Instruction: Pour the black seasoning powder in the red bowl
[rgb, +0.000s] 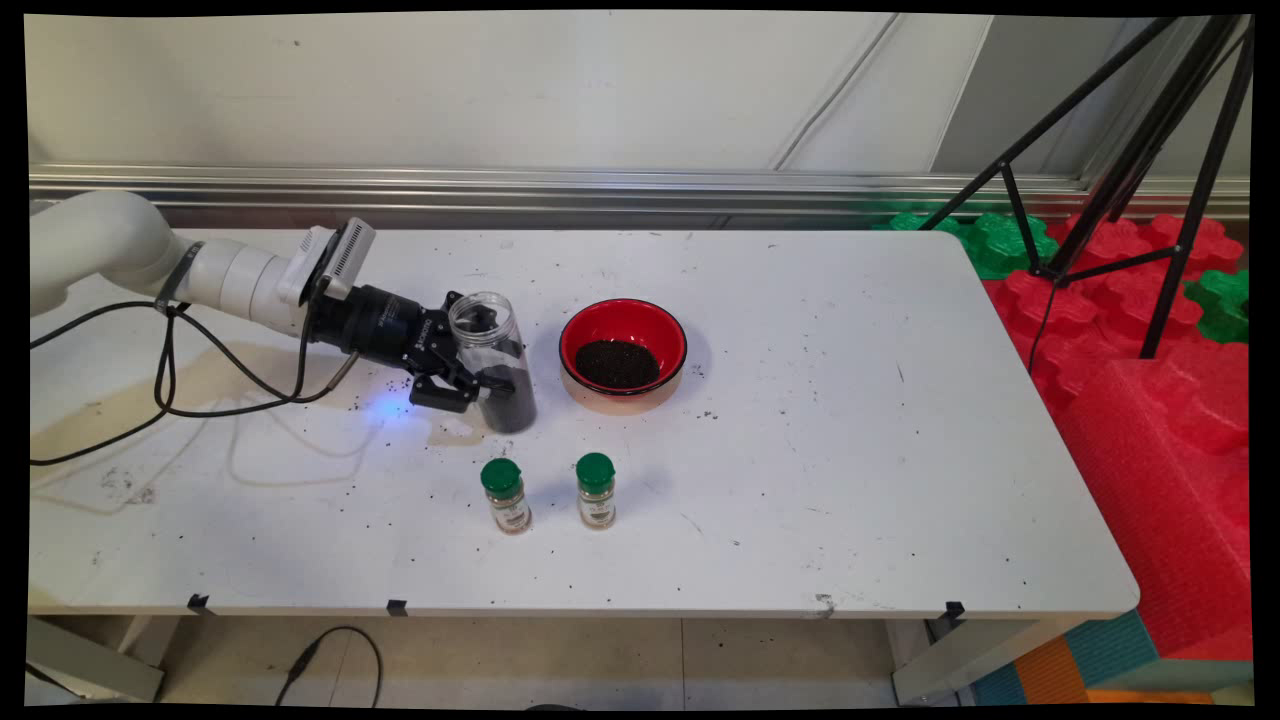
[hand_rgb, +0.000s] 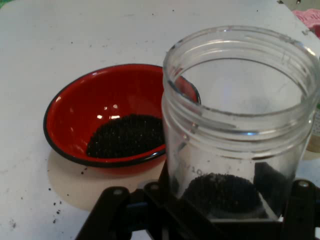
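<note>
black two-finger gripper (rgb: 478, 385) has its jaws clamped on the lower body of a clear, lidless plastic jar (rgb: 492, 360) part-filled with dark granules; jar upright, base at or just above the white table (rgb: 850, 480), cannot tell which. just beside it, a red bowl with black rim (rgb: 622, 352) holds more dark granules. nearer the front edge, two small green-capped spice bottles (rgb: 506, 495) stand untouched.

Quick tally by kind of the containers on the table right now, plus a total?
Clear plastic jar, lidless, partly filled with dark granules, in the gripper: 1
Red bowl holding dark granules: 1
Green-capped spice bottles: 2
Total: 4
</note>
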